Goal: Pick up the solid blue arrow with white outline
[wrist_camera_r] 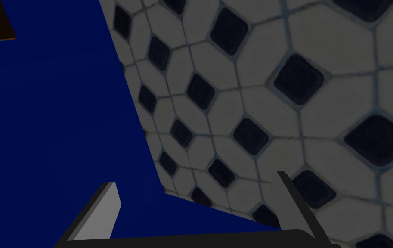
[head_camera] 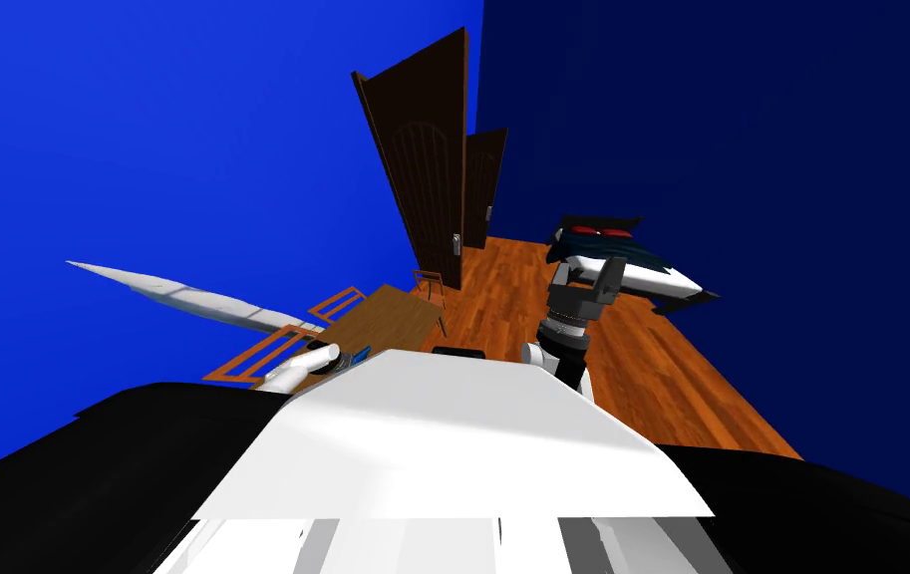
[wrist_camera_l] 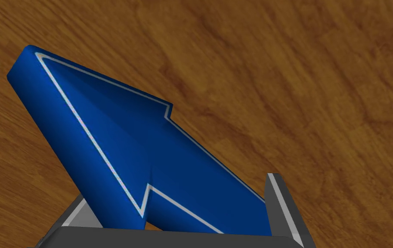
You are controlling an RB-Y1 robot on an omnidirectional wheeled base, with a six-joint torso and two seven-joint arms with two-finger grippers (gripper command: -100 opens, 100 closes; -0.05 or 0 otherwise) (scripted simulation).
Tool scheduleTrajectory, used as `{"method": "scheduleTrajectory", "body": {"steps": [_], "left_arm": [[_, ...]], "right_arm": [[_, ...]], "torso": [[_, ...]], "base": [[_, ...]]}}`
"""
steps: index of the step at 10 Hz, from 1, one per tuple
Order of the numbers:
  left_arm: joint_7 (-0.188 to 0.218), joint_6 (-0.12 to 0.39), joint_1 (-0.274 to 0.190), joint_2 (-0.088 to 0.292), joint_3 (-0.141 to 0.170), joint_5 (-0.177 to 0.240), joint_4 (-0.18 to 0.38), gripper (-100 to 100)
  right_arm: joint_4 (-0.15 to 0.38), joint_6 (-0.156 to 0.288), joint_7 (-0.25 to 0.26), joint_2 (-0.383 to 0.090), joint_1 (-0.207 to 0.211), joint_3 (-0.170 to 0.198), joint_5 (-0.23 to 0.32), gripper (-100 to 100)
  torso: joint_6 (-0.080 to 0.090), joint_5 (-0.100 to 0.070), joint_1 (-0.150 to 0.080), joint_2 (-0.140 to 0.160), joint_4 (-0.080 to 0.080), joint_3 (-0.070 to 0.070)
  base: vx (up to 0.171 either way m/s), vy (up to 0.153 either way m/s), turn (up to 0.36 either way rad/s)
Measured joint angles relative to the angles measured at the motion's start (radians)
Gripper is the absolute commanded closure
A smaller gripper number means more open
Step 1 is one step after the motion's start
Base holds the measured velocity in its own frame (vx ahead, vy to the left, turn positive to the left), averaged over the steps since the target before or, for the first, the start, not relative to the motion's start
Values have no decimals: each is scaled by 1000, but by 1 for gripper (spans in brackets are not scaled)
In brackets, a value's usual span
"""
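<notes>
The blue arrow (wrist_camera_l: 148,155) is laid on the wooden table (wrist_camera_l: 311,86), near its edge closest to the robot. The left gripper (wrist_camera_l: 176,187) is put around it, fingers apart, ready for squeezing. The right gripper (wrist_camera_r: 195,177) is held aside, fingers apart.

A thick, solid blue arrow with a thin white outline (wrist_camera_l: 118,129) lies on a brown wood-grain surface (wrist_camera_l: 298,86). Its shaft sits between the spread fingers (wrist_camera_l: 279,202) of the left gripper (wrist_camera_l: 177,186), with its head pointing away from the gripper.
</notes>
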Motion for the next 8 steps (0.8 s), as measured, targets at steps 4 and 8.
{"method": "scheduleTrajectory", "body": {"steps": [4,8], "left_arm": [[14,24,-130,27,-109,-69,-12,-100],[17,40,-239,45,-179,-103,-16,-100]], "right_arm": [[0,0,0,0,0,0,0,0],[0,0,0,0,0,0,0,0]], "torso": [[-1,0,-1,-2,-1,-1],[0,0,1,0,0,0]], "base": [[67,-13,335],[43,-5,210]]}}
